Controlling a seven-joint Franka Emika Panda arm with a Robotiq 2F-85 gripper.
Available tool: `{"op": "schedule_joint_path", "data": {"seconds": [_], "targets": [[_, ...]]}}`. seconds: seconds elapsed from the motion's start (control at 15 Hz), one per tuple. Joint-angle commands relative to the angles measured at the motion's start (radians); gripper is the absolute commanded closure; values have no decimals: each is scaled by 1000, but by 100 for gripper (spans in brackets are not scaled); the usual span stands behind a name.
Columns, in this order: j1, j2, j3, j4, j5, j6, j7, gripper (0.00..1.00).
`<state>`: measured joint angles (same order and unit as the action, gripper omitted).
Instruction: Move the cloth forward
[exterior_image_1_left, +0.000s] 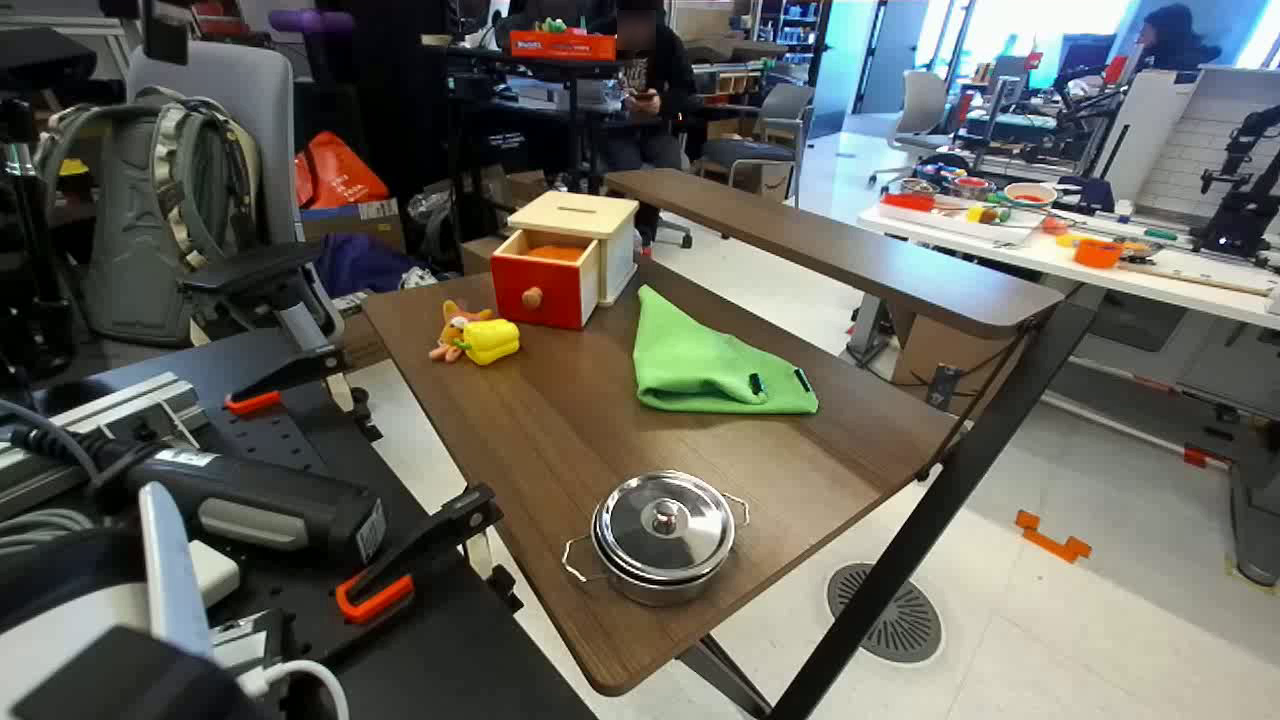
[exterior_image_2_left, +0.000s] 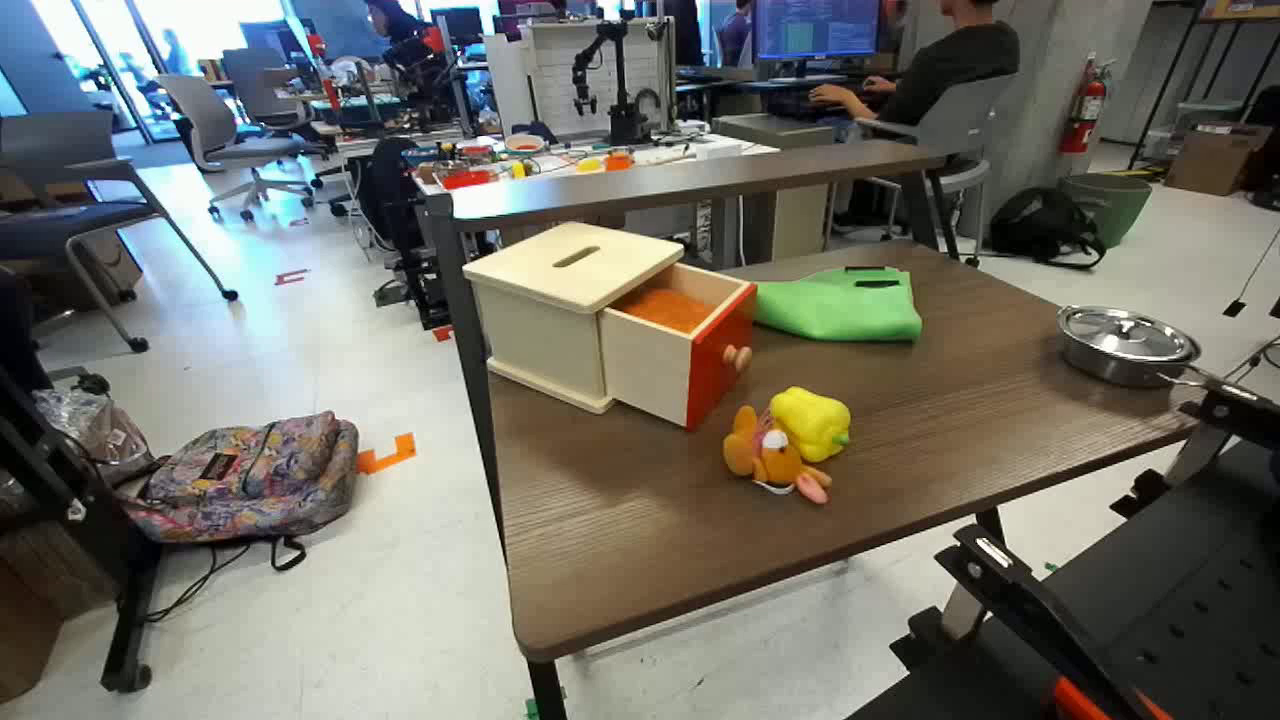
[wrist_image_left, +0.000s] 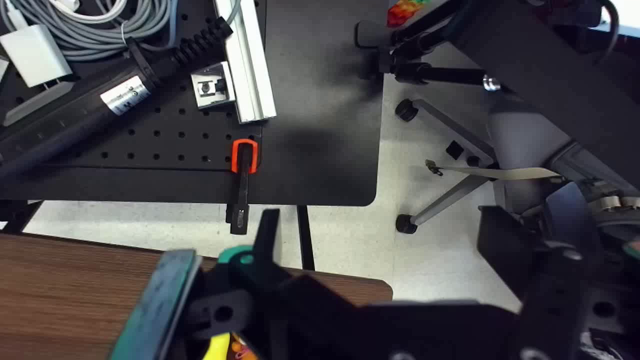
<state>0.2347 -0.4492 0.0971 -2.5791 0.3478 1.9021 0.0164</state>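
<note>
Holding nothing, to judge by the wrist view: can see the jaws parted wide there, across a view of floor (wrist_image_left: 345, 245). Find the green cloth (exterior_image_1_left: 700, 355) in both exterior views, lying loosely folded on the worktop (exterior_image_1_left: 545, 430), just beside the wooden drawer box (exterior_image_2_left: 545, 335) and well apart from the lidded pot (exterior_image_1_left: 655, 590). Could be waiting ahead of the reach, or could be finished already; cannot settle which, lacking any mark for "forward". If not yet begun, calls next, in judgement, for a swing away from the black bench (wrist_image_left: 320, 145) and out above the cloth, then a descent onto a raised fold, a pinch of it and a low, slow drag. Should stay clear of the open drawer (exterior_image_1_left: 560, 290) and stop short of the far edge.

Comparing views: get the cloth whole in an exterior view, down to two dark strips (exterior_image_1_left: 756, 384) by the right-hand end; in an exterior view, lose the left end behind the red drawer front (exterior_image_2_left: 712, 375). Catch no cloth at all in the wrist view, mostly black bench, a clamp (wrist_image_left: 242, 195), worktop at near left, and slivers of, probably, the yellow pepper (exterior_image_2_left: 812, 425) and orange toy (exterior_image_2_left: 770, 465). Read the spread of the jaws from there alone; cannot make it out in the exterior views.
</note>
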Motion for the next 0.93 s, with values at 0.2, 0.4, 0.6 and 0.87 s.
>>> {"op": "schedule_joint_path", "data": {"seconds": [0.2,0.4,0.6,0.87], "targets": [[-36,18,0,27,-6,14,-19,0],[-75,45,-18,49,-42,65,-54,0],[-127,104,-48,73,-93,173,-96,0],[-183,236,-109,139,-115,336,-146,0]]}}
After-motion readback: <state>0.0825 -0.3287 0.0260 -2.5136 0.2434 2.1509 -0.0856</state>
